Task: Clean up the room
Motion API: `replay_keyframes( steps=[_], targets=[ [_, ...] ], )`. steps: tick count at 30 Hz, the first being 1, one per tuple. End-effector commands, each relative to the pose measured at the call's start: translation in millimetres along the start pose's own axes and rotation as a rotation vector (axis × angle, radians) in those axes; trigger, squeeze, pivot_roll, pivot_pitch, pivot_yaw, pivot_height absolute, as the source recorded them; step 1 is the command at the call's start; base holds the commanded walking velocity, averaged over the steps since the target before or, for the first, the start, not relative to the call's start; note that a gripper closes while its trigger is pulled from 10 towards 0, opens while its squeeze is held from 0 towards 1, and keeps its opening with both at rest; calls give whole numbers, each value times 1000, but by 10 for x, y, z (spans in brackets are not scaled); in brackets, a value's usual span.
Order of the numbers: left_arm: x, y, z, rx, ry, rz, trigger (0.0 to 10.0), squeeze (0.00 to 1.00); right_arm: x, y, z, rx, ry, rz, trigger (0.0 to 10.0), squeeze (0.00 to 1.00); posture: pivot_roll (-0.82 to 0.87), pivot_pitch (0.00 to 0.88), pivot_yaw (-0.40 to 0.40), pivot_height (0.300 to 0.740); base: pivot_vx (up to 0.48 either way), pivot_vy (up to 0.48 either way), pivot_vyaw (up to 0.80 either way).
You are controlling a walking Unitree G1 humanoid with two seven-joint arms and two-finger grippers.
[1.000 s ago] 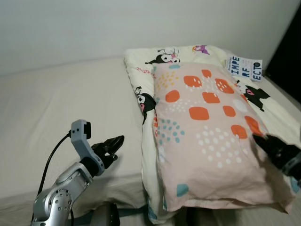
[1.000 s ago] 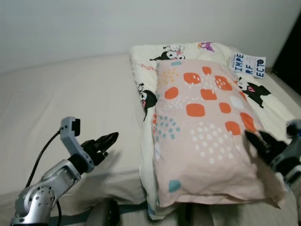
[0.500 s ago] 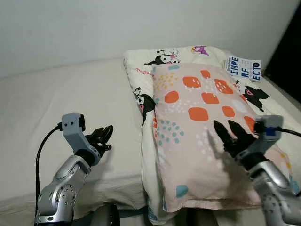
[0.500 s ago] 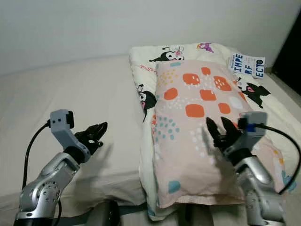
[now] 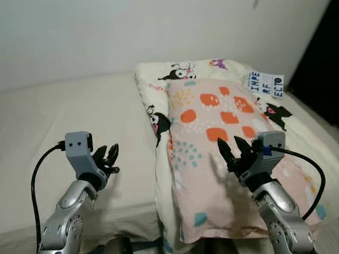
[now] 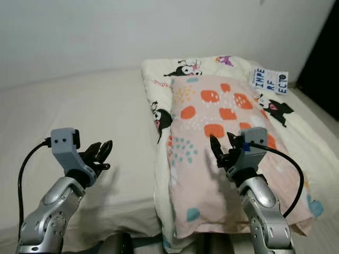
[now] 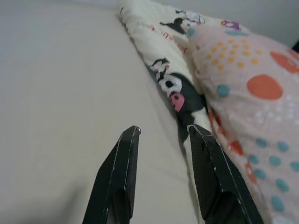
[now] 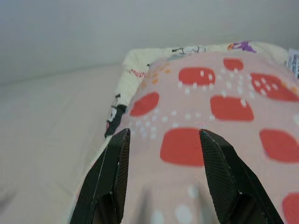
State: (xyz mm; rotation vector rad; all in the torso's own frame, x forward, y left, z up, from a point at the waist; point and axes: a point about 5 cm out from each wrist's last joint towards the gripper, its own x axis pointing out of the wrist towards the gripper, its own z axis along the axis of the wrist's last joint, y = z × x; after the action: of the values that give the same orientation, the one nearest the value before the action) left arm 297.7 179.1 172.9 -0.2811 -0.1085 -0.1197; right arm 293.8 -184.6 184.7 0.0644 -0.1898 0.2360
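Observation:
A pink pillow (image 5: 222, 137) with orange patches and teal dots lies on top of a cream cartoon-print quilt (image 5: 153, 90) on the right half of the bed. My right gripper (image 5: 231, 149) hovers open over the pink pillow's near part, fingers apart with nothing between them. My left gripper (image 5: 105, 155) is open above the bare beige sheet (image 5: 63, 121), left of the pillow and quilt. In the left wrist view the cream quilt (image 7: 168, 51) lies just beyond the fingertips (image 7: 133, 133).
A white label with dark letters (image 5: 265, 83) rests at the far right of the cream quilt. A pale wall (image 5: 132, 32) backs the bed. A dark opening (image 5: 320, 58) lies at the far right. Black cables trail from both wrists.
My right arm has swung in from the pillow's right edge to above its near middle. My left gripper has drawn back to the left and lifted. The camera has shifted a little.

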Motion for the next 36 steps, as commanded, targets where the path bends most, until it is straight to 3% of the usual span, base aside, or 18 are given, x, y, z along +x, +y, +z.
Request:
replay_keyframes(
  steps=[1, 22, 30, 35, 36],
  targets=[
    [-51, 23, -16, 14, -5, 26, 10000, 0, -11, 40, -28, -13, 4, 4, 10000, 0, -21, 170, 18, 657, 0, 0, 0],
    [-118, -41, -83, -22, -12, 20, 10000, 0, -25, 67, -84, -12, 28, 19, 10000, 0, -24, 165, 17, 737, 0, 0, 0],
    [-175, -47, -154, -13, 4, 19, 10000, 0, -35, 68, -124, -7, 41, 24, 10000, 0, -24, 161, 20, 740, 0, 0, 0],
    [-255, -26, -268, -8, 45, 22, 10000, 0, -85, 118, -309, -8, 131, 40, 10000, 0, -24, 153, 22, 740, 0, 0, 0],
    [-297, -16, -361, 5, 76, 21, 10000, 0, -128, 156, -436, -47, 183, 47, 10000, 0, -24, 153, 22, 740, 0, 0, 0]
  ],
)
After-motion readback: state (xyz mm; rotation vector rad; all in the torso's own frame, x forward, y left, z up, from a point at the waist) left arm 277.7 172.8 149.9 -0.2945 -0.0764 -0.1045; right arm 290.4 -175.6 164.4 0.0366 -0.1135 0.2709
